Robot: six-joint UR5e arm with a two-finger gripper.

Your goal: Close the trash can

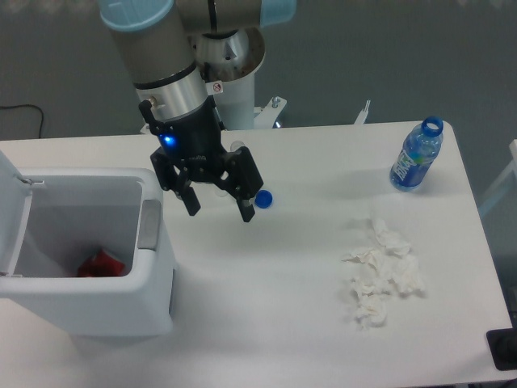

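Gripper [219, 209] is hanging with fingers spread, grasping nothing, just right of the trash can [89, 279], lid standing open.

Trash can [89, 267] at table's [266, 323] left edge, something inside it, maybe a wrapper. Gripper [220, 206] just right of it. Tissues [381, 275] further right; bottle [416, 155] behind them.

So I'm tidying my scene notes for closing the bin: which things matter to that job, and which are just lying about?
In the job:
trash can, open
its lid, raised at left
tool, open, empty

Lying about:
uncapped bottle
blue cap
crumpled tissues
red item inside the can
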